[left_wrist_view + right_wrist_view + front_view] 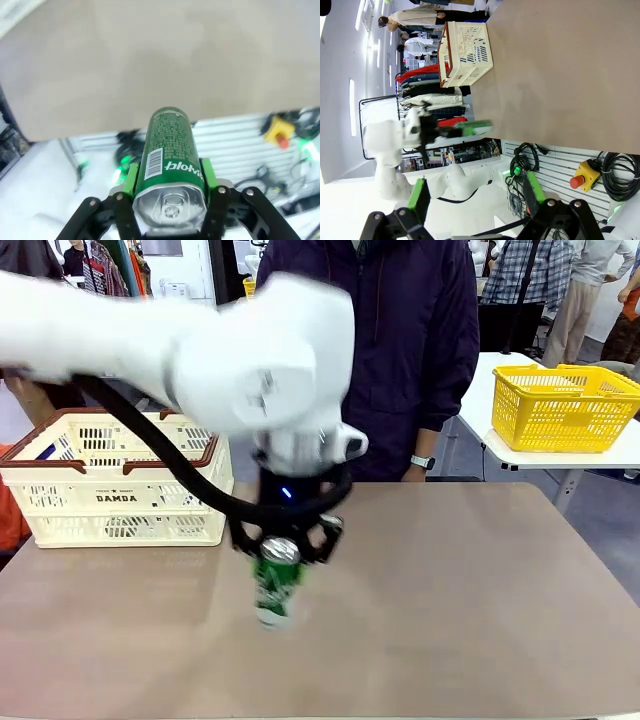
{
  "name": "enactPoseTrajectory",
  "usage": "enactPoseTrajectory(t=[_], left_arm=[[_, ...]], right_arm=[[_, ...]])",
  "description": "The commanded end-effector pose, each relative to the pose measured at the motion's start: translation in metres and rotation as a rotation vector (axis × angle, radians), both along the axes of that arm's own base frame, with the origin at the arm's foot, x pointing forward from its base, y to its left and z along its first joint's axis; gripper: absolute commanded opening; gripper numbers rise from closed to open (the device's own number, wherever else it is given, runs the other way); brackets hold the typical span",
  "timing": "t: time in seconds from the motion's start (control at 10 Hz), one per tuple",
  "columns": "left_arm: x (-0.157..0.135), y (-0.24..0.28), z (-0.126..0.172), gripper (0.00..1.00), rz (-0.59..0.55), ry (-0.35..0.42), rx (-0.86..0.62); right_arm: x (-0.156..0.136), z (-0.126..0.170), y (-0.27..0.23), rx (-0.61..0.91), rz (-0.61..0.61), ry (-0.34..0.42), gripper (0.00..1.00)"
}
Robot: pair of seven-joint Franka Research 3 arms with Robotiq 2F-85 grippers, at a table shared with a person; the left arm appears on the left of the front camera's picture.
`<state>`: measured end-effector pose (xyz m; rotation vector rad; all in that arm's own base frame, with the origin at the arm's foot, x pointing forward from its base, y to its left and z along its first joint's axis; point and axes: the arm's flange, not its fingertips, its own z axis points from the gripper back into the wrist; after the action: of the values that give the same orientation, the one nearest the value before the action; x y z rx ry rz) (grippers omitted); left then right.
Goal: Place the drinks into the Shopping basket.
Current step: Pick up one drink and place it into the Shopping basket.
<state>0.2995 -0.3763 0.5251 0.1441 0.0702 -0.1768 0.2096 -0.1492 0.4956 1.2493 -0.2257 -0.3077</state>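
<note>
A green can with white lettering hangs near the middle of the table, slightly tilted, its bottom well above the tabletop. My left gripper is shut on its silver top end. In the left wrist view the green pads press both sides of the green can. The cream Shopping basket with the brown rim stands at the table's far left, apart from the can. My right gripper is open and holds nothing, off the table's near side; beyond it are the held can and the basket.
A person in a dark jacket stands at the far edge of the table. A bright yellow mesh basket sits on a separate white table at the back right. The brown tabletop is bare to the right of the can.
</note>
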Motion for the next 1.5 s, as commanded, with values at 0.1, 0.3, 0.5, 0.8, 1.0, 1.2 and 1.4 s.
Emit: enactPoseTrajectory(t=[0.1,0.3,0.5,0.8,1.0,1.2,1.4], left_arm=[[-0.012,0.073,0.067,0.0,-0.237,-0.12,0.019],[-0.026,0.131,0.075,0.0,-0.085,-0.165,-0.001],[-0.041,0.173,0.07,0.0,0.032,-0.235,-0.126],[-0.022,0.133,0.089,0.0,-0.068,-0.153,0.026],[-0.022,0.133,0.089,0.0,-0.068,-0.153,0.026],[-0.005,0.151,0.094,0.0,0.006,-0.116,-0.017],[0.056,0.218,0.135,0.0,0.074,-0.114,-0.065]], right_arm=[[0.0,0.004,-0.001,0.013,0.004,-0.02,1.0],[0.0,0.004,-0.001,0.013,0.004,-0.02,1.0],[0.0,0.004,-0.001,0.013,0.004,-0.02,1.0],[0.0,0.004,-0.001,0.013,0.004,-0.02,1.0],[0.0,0.004,-0.001,0.013,0.004,-0.02,1.0],[0.0,0.004,-0.001,0.013,0.004,-0.02,1.0],[0.0,0.004,-0.001,0.013,0.004,-0.02,1.0]])
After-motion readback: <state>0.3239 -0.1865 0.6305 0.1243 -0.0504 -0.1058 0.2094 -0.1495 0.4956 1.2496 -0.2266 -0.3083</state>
